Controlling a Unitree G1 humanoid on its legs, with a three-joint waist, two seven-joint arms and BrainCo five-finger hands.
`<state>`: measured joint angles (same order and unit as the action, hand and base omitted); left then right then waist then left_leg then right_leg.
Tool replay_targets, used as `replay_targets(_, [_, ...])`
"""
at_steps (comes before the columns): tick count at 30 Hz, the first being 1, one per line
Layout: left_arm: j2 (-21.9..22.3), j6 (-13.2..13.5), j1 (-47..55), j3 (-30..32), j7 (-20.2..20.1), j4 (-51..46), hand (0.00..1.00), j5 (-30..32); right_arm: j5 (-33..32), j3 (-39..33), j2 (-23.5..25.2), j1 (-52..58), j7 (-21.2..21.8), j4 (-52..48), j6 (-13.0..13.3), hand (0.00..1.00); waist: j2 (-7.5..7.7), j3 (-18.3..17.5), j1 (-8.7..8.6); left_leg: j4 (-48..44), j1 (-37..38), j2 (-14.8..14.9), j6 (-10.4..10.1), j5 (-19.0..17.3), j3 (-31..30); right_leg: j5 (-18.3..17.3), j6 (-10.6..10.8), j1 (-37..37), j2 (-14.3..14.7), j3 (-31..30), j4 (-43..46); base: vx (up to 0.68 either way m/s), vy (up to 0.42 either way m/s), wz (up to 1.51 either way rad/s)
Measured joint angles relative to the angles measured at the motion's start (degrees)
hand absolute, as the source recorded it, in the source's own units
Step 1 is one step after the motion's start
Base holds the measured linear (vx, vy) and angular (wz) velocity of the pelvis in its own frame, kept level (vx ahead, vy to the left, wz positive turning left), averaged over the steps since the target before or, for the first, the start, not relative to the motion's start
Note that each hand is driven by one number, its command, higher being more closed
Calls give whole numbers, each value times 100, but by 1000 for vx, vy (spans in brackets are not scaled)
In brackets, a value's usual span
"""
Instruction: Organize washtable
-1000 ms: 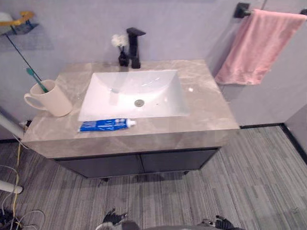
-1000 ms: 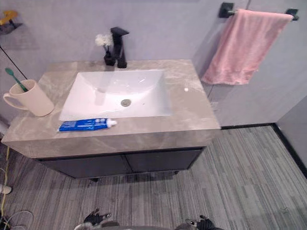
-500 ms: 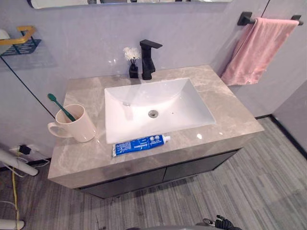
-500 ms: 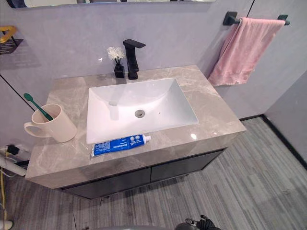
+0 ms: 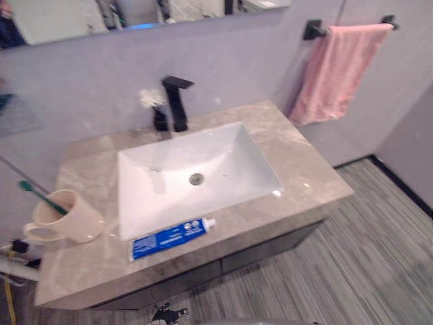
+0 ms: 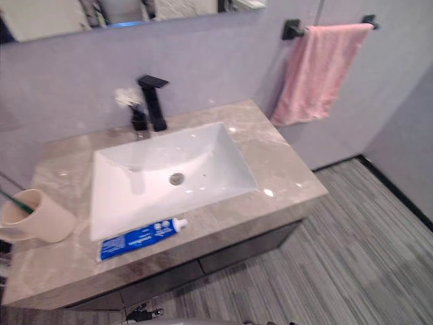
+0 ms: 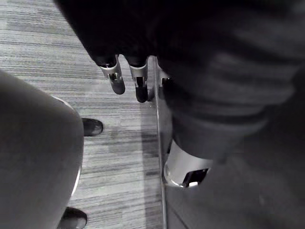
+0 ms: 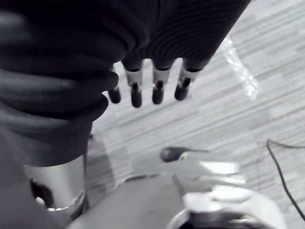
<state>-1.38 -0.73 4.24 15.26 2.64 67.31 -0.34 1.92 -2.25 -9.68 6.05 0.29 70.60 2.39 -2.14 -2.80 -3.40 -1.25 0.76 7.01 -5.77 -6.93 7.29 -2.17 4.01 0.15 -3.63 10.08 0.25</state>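
A grey marble washtable (image 5: 304, 177) holds a white rectangular sink (image 5: 223, 159). A blue toothpaste tube (image 5: 169, 238) lies flat on the counter's front edge, just before the sink. At the left stands a cream mug (image 5: 67, 220) with a green toothbrush (image 5: 39, 194) leaning in it. My left hand (image 7: 114, 76) hangs low over the striped floor, fingers straight and holding nothing. My right hand (image 8: 158, 85) also hangs over the floor, fingers relaxed and empty. Both hands are well away from the counter.
A black faucet (image 5: 177, 101) and a small dark vase with white flowers (image 5: 157, 115) stand behind the sink. A pink towel (image 5: 335, 71) hangs from a black wall bar at the right. A mirror (image 5: 81, 13) sits above. Grey striped floor (image 5: 385, 257) lies to the right.
The whole picture has shifted, so the camera has moved; the mirror's lower edge now shows. The mug, toothpaste and other things keep their places on the counter.
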Motion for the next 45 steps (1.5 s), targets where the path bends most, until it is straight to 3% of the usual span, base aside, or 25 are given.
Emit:
replay_targets(3, [-162,-17,-55,-452,-6,6,0,11,43,291,43,-119,105,7,53,0,146,28,-101,437,-251,-286,134,496,-282,-138,70,-161,-265,591,-31,-13,24,85])
replay_targets(7, [-164,-9,-18,-462,-12,14,0,50,1,341,52,-132,109,7,49,0,174,31,-91,658,-261,-383,249,890,-216,-251,-20,-128,-358,943,295,-24,24,72])
replay_targets(11, [-187,27,-24,-446,-13,24,0,41,-33,425,82,-219,113,91,48,0,280,42,-50,722,-379,-429,213,1036,-254,-564,-6,-126,-411,1028,424,-79,-4,48])
replay_targets(14, [-185,62,-21,-436,-2,112,0,43,-38,498,103,-246,111,118,49,0,273,50,-69,728,-391,-370,162,1103,-244,-689,-11,-131,-399,1140,491,-141,-21,20])
replay_targets(22, [-154,123,-42,-311,13,136,0,-31,-149,560,121,-404,120,457,98,0,326,-29,31,727,-530,-344,177,1142,-313,-580,35,-89,-340,1350,463,-31,8,14])
replay_targets(23, [-346,130,-173,-161,14,149,0,-119,-155,564,303,-677,229,680,111,0,703,133,88,730,-508,-415,150,1167,-265,-533,26,54,-346,1415,343,0,0,0])
replay_targets(28, [-347,127,-189,-161,14,150,0,-118,-157,776,279,-651,229,679,112,0,709,135,84,728,-472,-395,147,1165,-205,-505,-15,52,-323,1320,327,-1,0,-7])
replay_targets(35, [-360,150,-199,-184,-1,202,0,-114,-418,1074,232,-550,230,663,159,0,657,208,125,725,-305,-188,115,1188,-335,-321,-286,309,-51,782,212,-45,-11,2])
replay_targets(41, [-328,210,-305,-201,-28,196,0,-108,-656,1432,103,-517,233,450,218,0,533,455,155,722,-411,3,93,1149,-680,-338,-263,300,20,755,574,-141,-22,39])
replay_targets(42, [-353,217,-307,-194,-38,193,0,-107,-657,1421,113,-511,234,430,222,0,597,441,129,718,-475,-2,120,1034,-613,-364,-257,235,-77,865,536,-157,5,56])
replay_targets(43, [-412,225,-333,-129,-67,177,0,-113,-678,1375,153,-538,232,433,225,0,833,438,127,409,-627,-82,339,927,-345,-450,-290,96,-268,1038,464,-166,-18,47])
replay_targets(44, [-433,225,-432,81,-104,133,0,-119,-746,1349,147,-558,227,382,224,0,801,513,133,-855,-990,-53,554,700,-171,-381,-260,-38,-481,1093,567,-181,-13,45])
replay_targets(45, [-335,228,-376,199,-108,71,0,-116,-846,1350,63,-530,234,309,224,0,764,591,124,-1865,-1026,159,491,378,-101,-328,-228,-30,-559,1160,587,-151,24,34])
